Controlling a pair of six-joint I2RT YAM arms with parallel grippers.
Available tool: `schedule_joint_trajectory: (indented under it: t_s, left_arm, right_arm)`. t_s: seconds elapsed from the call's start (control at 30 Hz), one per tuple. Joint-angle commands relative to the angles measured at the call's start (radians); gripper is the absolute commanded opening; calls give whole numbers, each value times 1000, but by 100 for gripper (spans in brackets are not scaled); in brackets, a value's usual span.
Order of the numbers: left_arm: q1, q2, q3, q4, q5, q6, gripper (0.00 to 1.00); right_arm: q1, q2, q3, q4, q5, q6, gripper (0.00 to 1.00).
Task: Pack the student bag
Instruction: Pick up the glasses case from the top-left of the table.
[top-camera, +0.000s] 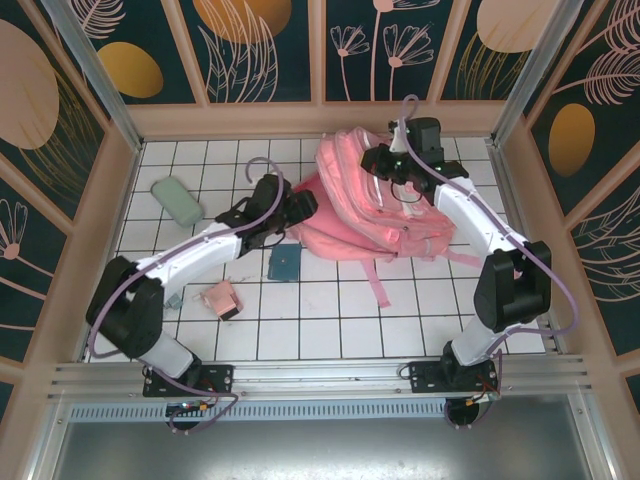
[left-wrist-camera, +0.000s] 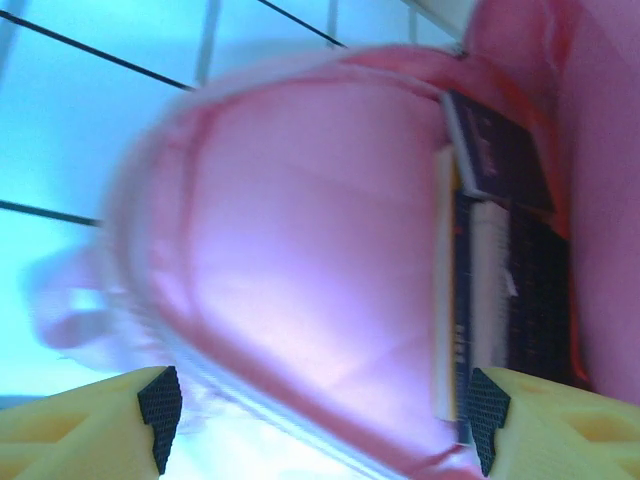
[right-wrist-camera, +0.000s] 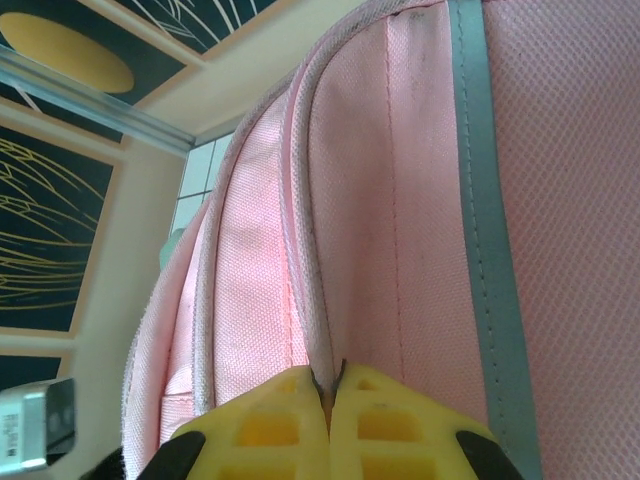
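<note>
The student bag is a big pink backpack lying at the back middle of the tiled table. My left gripper is at the bag's left end, open. In the left wrist view its pads stand wide apart before the bag's pink flap. Dark-covered books with pale page edges sit inside the bag by the right pad. My right gripper is on top of the bag, shut on a pale piped seam of the bag beside a grey stripe.
A teal notebook lies just in front of the bag. A small pink box-like item sits near the left arm. A pale green case lies at the back left. A pink strap trails forward. Wooden walls ring the table.
</note>
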Motion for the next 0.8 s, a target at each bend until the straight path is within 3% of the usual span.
schedule_joint_trajectory:
  t_s: [0.0,0.2,0.37,0.5,0.77]
  left_arm:
    - [53,-62,-62,-125,-105,34,77]
    - [223,-106,-88,-192,-130,45,78]
    - [383,-81,-68,-215,-151,117,86]
    - [505,7,11,-235,-150,194,98]
    - [644,240,192,-250,-103,285,99]
  right_arm:
    - [26,-40,-16,58,0,-4,0]
    - [76,-25,-12,68,3,-10,0]
    - [108,-13,6,66,3,-14,0]
    - [112,-2,24,64,-3,-10,0]
    - [112,12,69,36,0,-25,0]
